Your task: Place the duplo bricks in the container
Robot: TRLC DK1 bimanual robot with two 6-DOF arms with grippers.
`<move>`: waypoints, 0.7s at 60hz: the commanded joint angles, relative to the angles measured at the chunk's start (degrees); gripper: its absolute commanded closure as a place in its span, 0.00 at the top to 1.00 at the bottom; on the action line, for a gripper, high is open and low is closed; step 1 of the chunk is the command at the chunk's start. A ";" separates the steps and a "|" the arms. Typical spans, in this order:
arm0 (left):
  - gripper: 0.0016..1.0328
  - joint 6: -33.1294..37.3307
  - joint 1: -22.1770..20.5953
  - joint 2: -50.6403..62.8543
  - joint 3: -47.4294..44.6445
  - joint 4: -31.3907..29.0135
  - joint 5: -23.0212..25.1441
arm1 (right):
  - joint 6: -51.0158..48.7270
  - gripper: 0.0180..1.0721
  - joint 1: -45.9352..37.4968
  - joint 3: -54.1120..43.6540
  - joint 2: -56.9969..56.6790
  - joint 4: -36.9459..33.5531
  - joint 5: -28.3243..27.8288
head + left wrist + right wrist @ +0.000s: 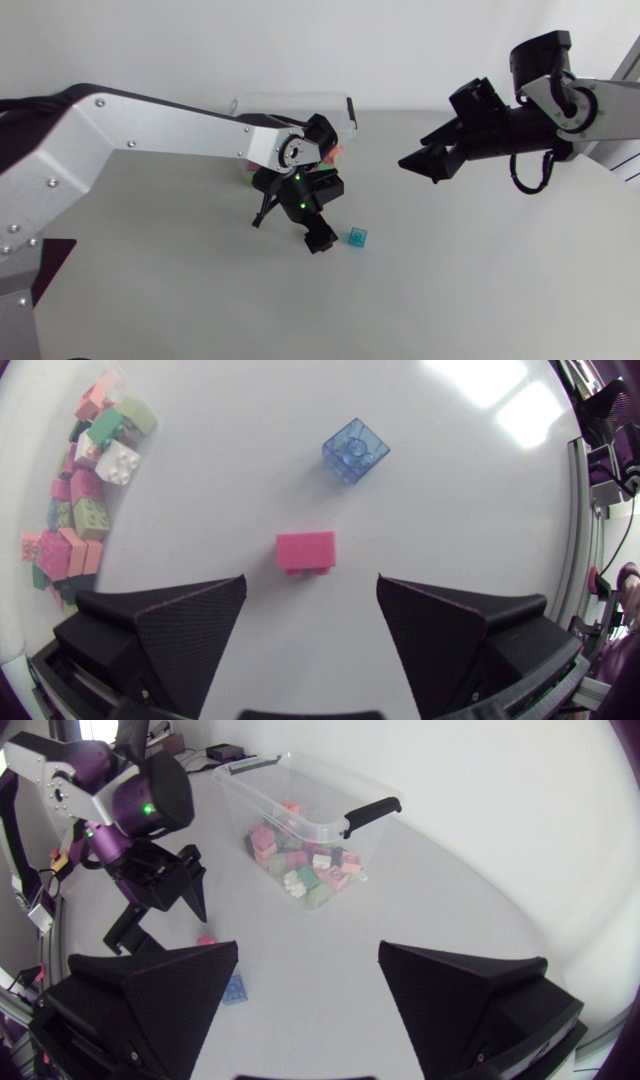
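Hovering low over the table [480, 280], the left hand [310, 585] has its two fingers spread wide with nothing between them. The pink brick [306, 550] lies flat on the table just ahead of the gap, not yet between the fingers. The blue translucent brick [355, 450] sits farther ahead, a little to one side, apart from the pink one. The clear container [290, 102] stands behind the left arm, already holding a heap of mixed bricks [300, 870]. The right hand [420, 168] hangs raised over the far side of the table, well apart from both loose bricks, open and holding nothing. The step in hand looks like the pick of the pink brick, and the main risk is alignment. If the hand comes down where it now hangs, the fingers may close short of the brick, catch only its near edge and squirt it forward towards the blue brick. A descent that is off to one side could set a fingertip on top of the brick and skid it away. A shallow hold on so small a piece may let it twist or drop on the way over, or knock against the container's wall.
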 commanded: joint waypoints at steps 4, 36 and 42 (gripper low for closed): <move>0.84 -1.46 -0.74 3.19 3.53 -2.12 -1.01 | -1.27 0.96 -0.27 -4.63 -4.33 0.81 -1.08; 0.59 -3.92 -2.14 10.31 12.14 -8.27 -2.60 | -2.85 0.96 -1.59 -13.24 -11.10 1.51 -2.66; 0.57 -4.19 -2.05 10.92 12.23 -8.27 -2.60 | -3.38 0.96 -1.33 -15.00 -11.71 1.60 -2.66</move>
